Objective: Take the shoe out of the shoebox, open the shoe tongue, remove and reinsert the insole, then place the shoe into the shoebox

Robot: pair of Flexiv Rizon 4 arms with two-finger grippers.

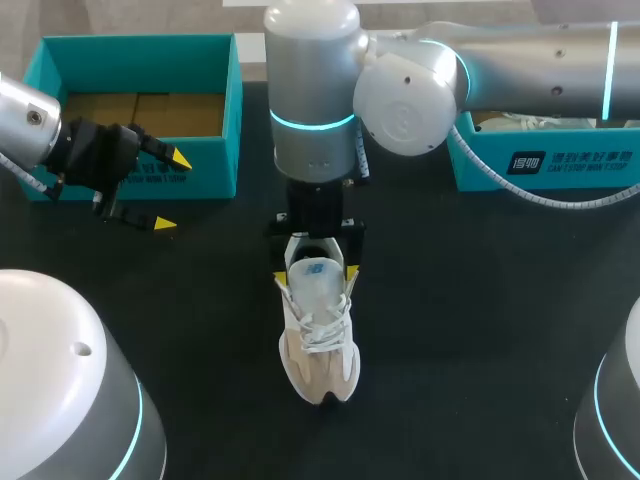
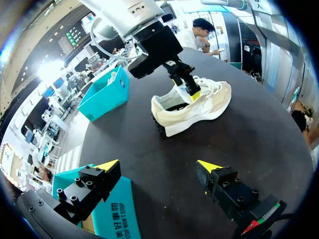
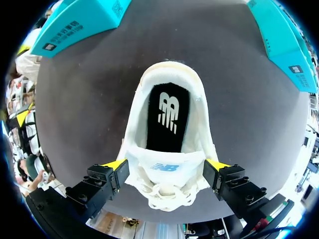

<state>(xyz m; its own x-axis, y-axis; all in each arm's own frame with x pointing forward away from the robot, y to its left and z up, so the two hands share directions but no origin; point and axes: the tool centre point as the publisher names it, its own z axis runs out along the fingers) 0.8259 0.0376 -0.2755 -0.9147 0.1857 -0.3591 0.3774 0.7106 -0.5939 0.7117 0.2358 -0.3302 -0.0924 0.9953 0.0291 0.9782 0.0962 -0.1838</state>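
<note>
At table centre, you have white-and-beige lace-up sneaker point(image 1: 318, 350). Right gripper point(image 1: 317, 273) pinches its sides at tongue; heel hidden under wrist. Left gripper point(image 1: 172, 191) spread wide, empty, beside teal cardboard shoebox point(image 1: 140, 48).

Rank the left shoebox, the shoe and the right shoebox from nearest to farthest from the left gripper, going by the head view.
Measured from the left gripper:
1. The left shoebox, right beside the gripper, its front wall next to the fingers.
2. The shoe, on the middle of the table.
3. The right shoebox, at the table's right side.
</note>
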